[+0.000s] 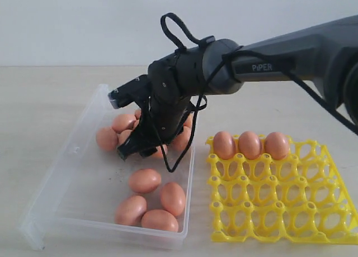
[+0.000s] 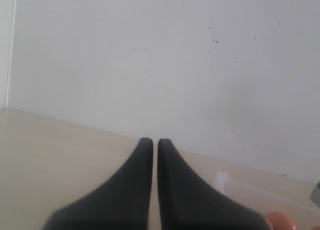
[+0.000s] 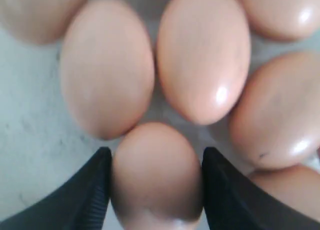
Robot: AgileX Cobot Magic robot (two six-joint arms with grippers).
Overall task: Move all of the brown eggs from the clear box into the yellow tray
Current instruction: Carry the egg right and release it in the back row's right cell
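The right end effector (image 1: 136, 150) is down in the far half of the clear box (image 1: 61, 179), its two fingers pressed against the narrow sides of a brown egg (image 3: 156, 185), so it grips across the short width while the egg's long axis runs along the fingers. That egg lies in a tight cluster: two neighbours butt against its forward end, lengthwise much the same way, and more crowd one side. Nearer in the box, four brown eggs (image 1: 144, 180) lie on their sides, pointing different ways, close to the box's right wall. The left stretch of the box floor is open. The yellow tray (image 1: 279, 206) sits on the bench (image 1: 45, 100) just beside that right wall; three eggs (image 1: 249, 144) stand upright in its far row, and the nearer cups are open. The left end effector (image 2: 155, 140) is closed on nothing, raised well away from the box.
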